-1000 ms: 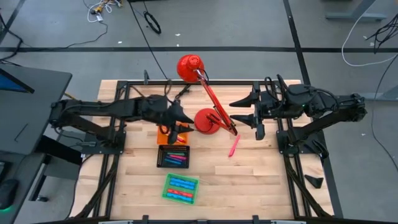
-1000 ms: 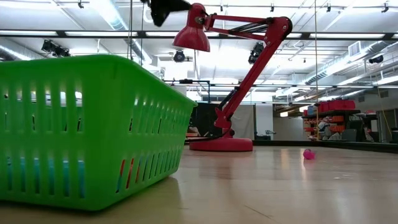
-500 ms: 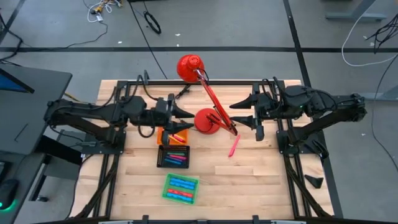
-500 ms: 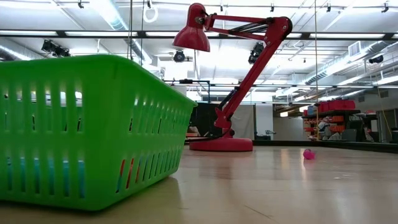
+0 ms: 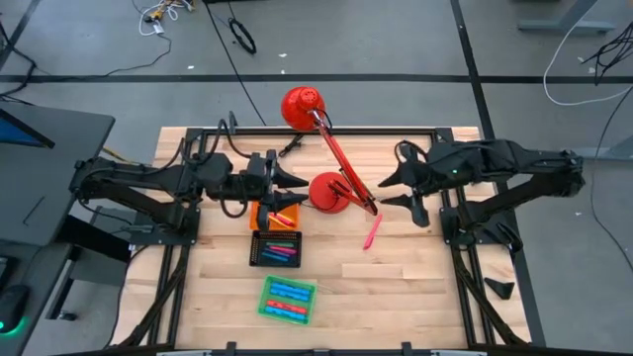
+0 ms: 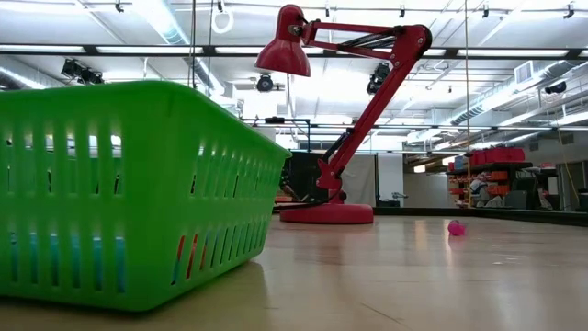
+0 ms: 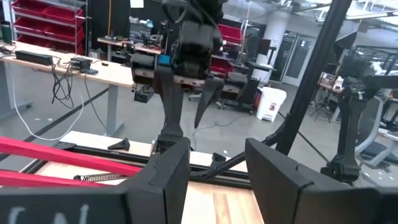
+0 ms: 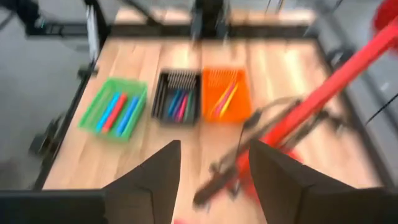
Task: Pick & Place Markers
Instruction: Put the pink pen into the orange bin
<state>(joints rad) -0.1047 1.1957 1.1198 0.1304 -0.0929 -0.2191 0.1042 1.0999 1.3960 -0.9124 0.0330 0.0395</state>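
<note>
Left gripper: the left gripper (image 5: pixel 297 188) hovered above the orange tray (image 5: pixel 274 215), its fingers (image 7: pixel 168 180) parted with an empty gap between them; it gripped nothing and touched nothing.
Right gripper: the right gripper (image 5: pixel 398 193) hung over the table beside the lamp base, fingers (image 8: pixel 155 177) spread apart, nothing between them.
Loose marker: one pink marker (image 5: pixel 372 232) lay on the bare wood, between the lamp base and the right gripper, apart from the trays; in the low view its end showed as a small pink dot (image 6: pixel 456 227).
Sorted markers: blue and red markers (image 5: pixel 288 300) lay in the green tray (image 5: pixel 267 297); blue and pink markers (image 5: pixel 280 249) in the black tray (image 5: pixel 257 247); thin yellow and pink ones (image 8: pixel 225 99) in the orange tray.
Tray order: orange nearest the lamp, black next to it, green farthest, in a rough line.
Surface: a pale wooden table (image 5: pixel 396 297) with a dark frame.
Lamp: a red desk lamp (image 5: pixel 326 148) stood mid-table, its round base (image 5: pixel 329 193) near the orange tray.
Room: grey floor with cables, desks, shelving with red bins, ceiling lights.
Arm pose: both arms stretched inward from the table's sides, roughly level, pointing toward the lamp.
</note>
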